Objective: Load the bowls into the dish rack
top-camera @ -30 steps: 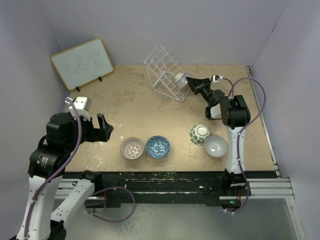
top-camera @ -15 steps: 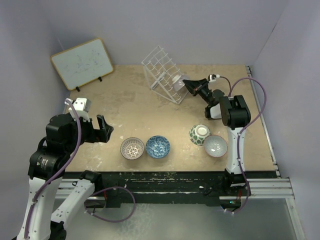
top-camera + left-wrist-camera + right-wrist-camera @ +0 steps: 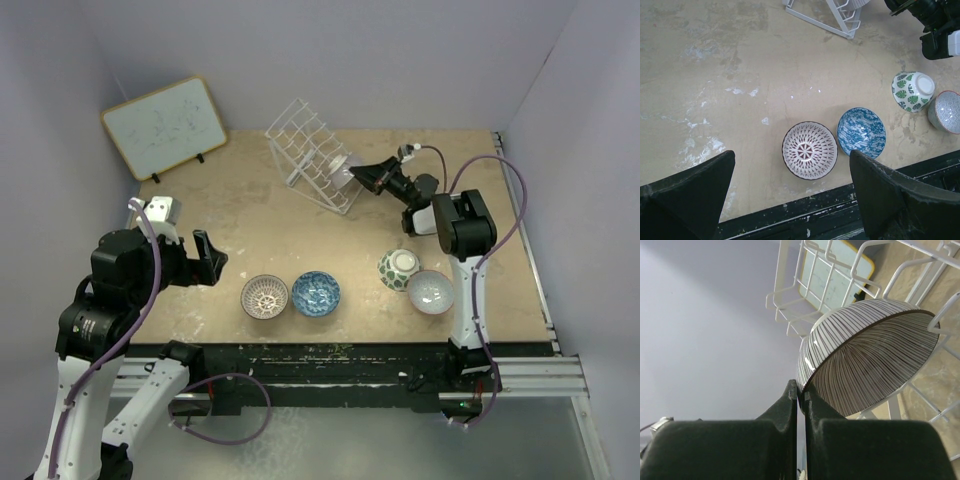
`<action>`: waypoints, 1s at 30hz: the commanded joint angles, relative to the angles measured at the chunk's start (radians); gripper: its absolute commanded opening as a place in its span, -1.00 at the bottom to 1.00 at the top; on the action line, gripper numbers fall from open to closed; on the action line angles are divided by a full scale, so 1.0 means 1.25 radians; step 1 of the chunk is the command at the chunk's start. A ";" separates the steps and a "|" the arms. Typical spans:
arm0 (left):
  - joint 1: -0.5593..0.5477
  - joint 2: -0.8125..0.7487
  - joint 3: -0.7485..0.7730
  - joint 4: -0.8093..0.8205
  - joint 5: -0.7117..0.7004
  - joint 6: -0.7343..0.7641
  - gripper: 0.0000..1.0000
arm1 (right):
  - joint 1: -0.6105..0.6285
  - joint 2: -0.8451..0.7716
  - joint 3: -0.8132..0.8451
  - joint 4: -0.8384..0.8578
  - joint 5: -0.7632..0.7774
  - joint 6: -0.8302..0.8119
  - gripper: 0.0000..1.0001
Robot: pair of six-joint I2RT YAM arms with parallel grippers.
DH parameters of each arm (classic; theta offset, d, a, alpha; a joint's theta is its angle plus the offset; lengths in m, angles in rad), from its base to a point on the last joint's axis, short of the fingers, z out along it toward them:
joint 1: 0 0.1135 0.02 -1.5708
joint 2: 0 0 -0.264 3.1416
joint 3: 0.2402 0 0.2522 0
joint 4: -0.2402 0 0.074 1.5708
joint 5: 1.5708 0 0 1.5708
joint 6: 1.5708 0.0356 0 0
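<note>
Right wrist showed right pincer [image 3: 801, 388] clamping brown-striped ceramic bowl [image 3: 865, 375], seemingly seated in twelve-o'clock white wire rack [image 3: 895, 407]; release was due.

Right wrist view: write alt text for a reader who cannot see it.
The right gripper pinches the rim of a brown-and-white striped bowl, holding it tilted among the wires of a dish rack. A whiteboard shows through the wires.
</note>
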 commanded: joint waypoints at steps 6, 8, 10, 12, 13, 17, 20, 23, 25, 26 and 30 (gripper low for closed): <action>-0.005 -0.011 0.004 0.033 0.009 -0.009 0.98 | 0.086 -0.031 0.040 -0.142 -0.107 -0.098 -1.00; -0.005 -0.013 0.003 0.031 0.009 -0.009 0.98 | 0.088 -0.030 0.036 -0.146 -0.107 -0.101 -1.00; -0.005 -0.014 0.003 0.030 0.007 -0.008 0.98 | 0.088 -0.026 0.031 -0.142 -0.112 -0.101 -1.00; -0.005 -0.016 0.000 0.028 0.006 -0.006 0.98 | 0.088 -0.018 0.032 -0.129 -0.118 -0.098 -1.00; -0.005 -0.016 -0.001 0.028 0.005 -0.006 0.98 | 0.088 -0.016 0.034 -0.124 -0.123 -0.098 -1.00; -0.005 -0.014 -0.003 0.030 0.005 -0.006 0.98 | 0.088 -0.010 0.044 -0.137 -0.144 -0.132 -1.00; -0.005 -0.009 -0.001 0.032 0.007 -0.010 0.98 | 0.086 0.005 0.052 -0.137 -0.162 -0.135 -0.92; -0.005 -0.008 0.003 0.034 0.007 -0.012 0.98 | 0.084 0.011 0.053 -0.146 -0.163 -0.139 -0.68; -0.005 -0.008 0.005 0.032 0.007 -0.012 0.98 | 0.083 0.009 0.053 -0.159 -0.164 -0.147 -0.53; -0.005 -0.007 0.005 0.032 0.007 -0.011 0.98 | 0.082 0.008 0.054 -0.164 -0.165 -0.150 -0.55; -0.005 -0.012 0.005 0.028 0.005 -0.011 0.98 | 0.081 0.008 0.059 -0.177 -0.171 -0.156 -0.59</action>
